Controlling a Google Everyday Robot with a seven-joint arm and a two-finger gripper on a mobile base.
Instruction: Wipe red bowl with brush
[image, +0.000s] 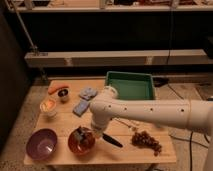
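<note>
Our claw (94, 131) hangs low over the right rim of the red bowl (75, 146), near the front edge of the bench (125, 154), and it looks clenched on the brush (112, 141). The brush's grey head sits inside the bowl, and its black handle slants out to the right over the wood. We see the purple bowl (41, 144) just beside the red one, grapes (146, 141) beyond the handle, and a green tray (130, 86) at the back.
</note>
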